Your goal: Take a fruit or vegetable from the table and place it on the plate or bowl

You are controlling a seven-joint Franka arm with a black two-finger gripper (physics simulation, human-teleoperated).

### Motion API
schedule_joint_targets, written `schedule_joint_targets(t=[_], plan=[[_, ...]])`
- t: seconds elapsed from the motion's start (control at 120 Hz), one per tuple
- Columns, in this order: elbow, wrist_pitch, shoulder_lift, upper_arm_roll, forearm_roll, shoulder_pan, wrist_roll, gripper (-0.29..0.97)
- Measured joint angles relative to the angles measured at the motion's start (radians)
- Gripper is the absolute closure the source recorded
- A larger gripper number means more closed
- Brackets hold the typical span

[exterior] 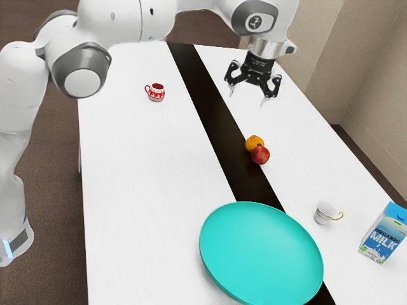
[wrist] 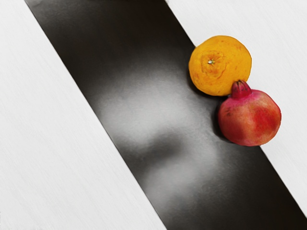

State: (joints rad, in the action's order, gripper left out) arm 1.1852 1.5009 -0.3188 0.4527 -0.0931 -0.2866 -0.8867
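Gripper (exterior: 250,94) hangs in the air over the far part of the white table (exterior: 140,190), fingers spread wide with nothing between them. The fruit sits on the table nearer the camera, at the edge of the dark stripe (exterior: 210,95): an orange (exterior: 254,140) and a pomegranate (exterior: 260,154), touching each other. From the side the pomegranate covers the orange's lower bit; the wrist view shows both whole. The teal plate (exterior: 261,254) is nearer still, apart from the fruit, and hides part of the stripe. The milk carton (exterior: 385,234) is clipped by the exterior view's right edge. There's also a red mug (exterior: 154,93), pattern too small to read, and a white cup (exterior: 327,212).
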Motion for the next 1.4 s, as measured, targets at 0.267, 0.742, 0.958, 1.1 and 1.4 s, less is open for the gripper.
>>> schedule_joint_targets(t=[0.267, 0.742, 0.958, 1.1, 1.4], plan=[[0.079, 0.072, 0.007, 0.077, -0.040, -0.006, -0.246, 0.00], [0.038, 0.159, -0.096, -0.207, 0.023, 0.242, -0.452, 0.00], [0.008, 0.171, -0.149, -0.229, 0.035, 0.275, -0.494, 0.00], [-0.002, 0.174, -0.182, -0.230, 0.039, 0.298, -0.505, 0.00], [-0.056, 0.176, -0.239, -0.289, 0.041, 0.303, -0.519, 0.00]])
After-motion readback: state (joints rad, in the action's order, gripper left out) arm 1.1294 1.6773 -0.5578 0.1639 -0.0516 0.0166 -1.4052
